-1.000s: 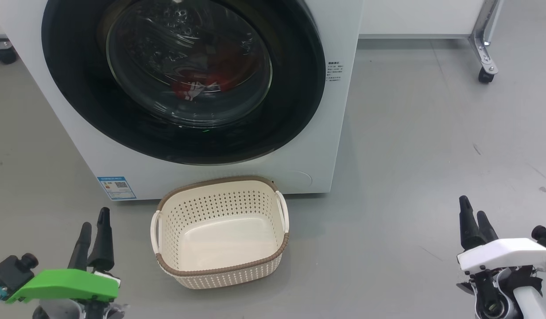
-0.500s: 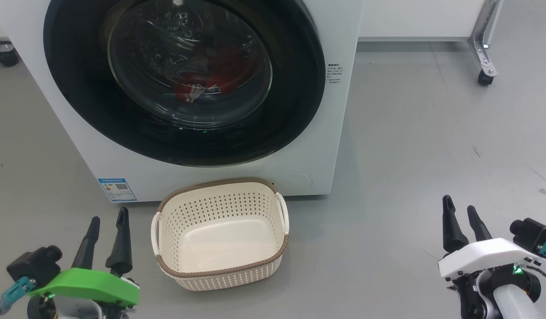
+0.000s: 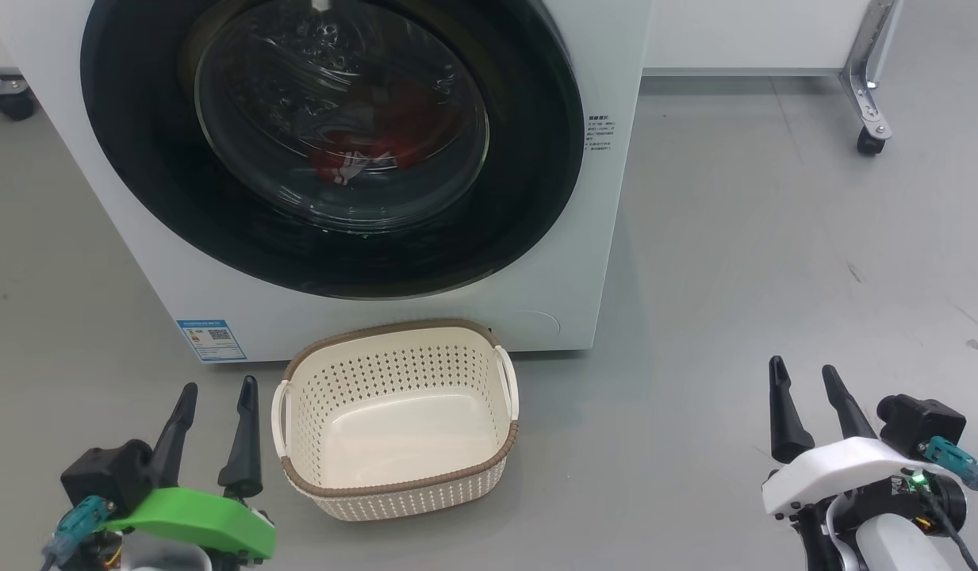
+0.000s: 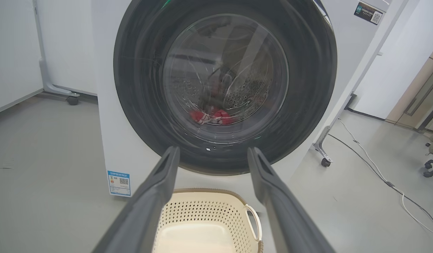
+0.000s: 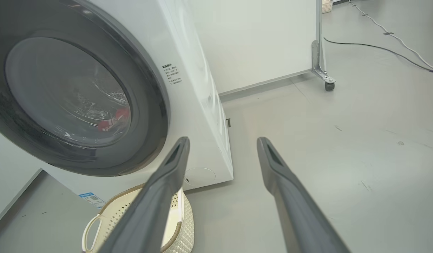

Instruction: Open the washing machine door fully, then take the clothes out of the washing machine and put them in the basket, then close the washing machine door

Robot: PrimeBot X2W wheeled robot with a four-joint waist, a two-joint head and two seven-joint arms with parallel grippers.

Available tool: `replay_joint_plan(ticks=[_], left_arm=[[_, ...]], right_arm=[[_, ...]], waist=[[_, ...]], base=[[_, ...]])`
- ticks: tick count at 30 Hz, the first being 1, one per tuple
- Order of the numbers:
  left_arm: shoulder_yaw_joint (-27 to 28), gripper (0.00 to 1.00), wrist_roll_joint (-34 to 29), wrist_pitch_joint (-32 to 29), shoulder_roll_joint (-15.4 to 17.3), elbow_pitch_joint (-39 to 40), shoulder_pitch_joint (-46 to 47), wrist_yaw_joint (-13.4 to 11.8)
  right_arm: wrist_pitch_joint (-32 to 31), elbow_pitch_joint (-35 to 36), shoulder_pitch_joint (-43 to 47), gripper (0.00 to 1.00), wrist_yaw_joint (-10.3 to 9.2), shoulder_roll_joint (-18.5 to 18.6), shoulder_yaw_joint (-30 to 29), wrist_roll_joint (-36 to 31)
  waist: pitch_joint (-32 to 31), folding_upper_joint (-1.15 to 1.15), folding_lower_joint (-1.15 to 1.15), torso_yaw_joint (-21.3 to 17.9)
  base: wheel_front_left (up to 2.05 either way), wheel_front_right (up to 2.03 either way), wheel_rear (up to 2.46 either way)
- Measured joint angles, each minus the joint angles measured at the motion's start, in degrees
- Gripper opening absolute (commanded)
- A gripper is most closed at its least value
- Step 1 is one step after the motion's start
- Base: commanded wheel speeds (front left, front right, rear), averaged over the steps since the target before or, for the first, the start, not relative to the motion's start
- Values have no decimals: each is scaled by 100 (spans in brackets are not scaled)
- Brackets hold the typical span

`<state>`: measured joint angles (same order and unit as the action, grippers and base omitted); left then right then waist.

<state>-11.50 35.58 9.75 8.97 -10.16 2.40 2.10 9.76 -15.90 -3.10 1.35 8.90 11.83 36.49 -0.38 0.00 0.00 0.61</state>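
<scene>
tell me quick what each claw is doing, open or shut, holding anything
Left claw: open, holding nothing.
Right claw: open, holding nothing.

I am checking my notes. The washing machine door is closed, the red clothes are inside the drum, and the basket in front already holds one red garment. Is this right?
Not quite. The basket is empty, as the head view shows. The rest holds: the washing machine door is closed, and the red clothes lie inside the drum.
</scene>
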Motion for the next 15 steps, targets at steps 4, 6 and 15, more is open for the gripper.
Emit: replay_joint_plan(ticks=[4,6,15], left_arm=[[-56,100,-281,102,8,-8,0,-40],[-76,100,-401,119,10,-8,0,-79],[-142,100,-917,298,4,-74,-1,-189]], right_arm=[[68,-22,-1,100,-9,12,79,-285],[104,-30,-1,100,-51,18,123,-452],[286,-66,-29,100,-98,24,266,-1025]], waist=[[-3,0,0,2],[-6,0,0,2],[-20,0,0,2]], base=[[0,0,0],[0,0,0],[0,0,0]])
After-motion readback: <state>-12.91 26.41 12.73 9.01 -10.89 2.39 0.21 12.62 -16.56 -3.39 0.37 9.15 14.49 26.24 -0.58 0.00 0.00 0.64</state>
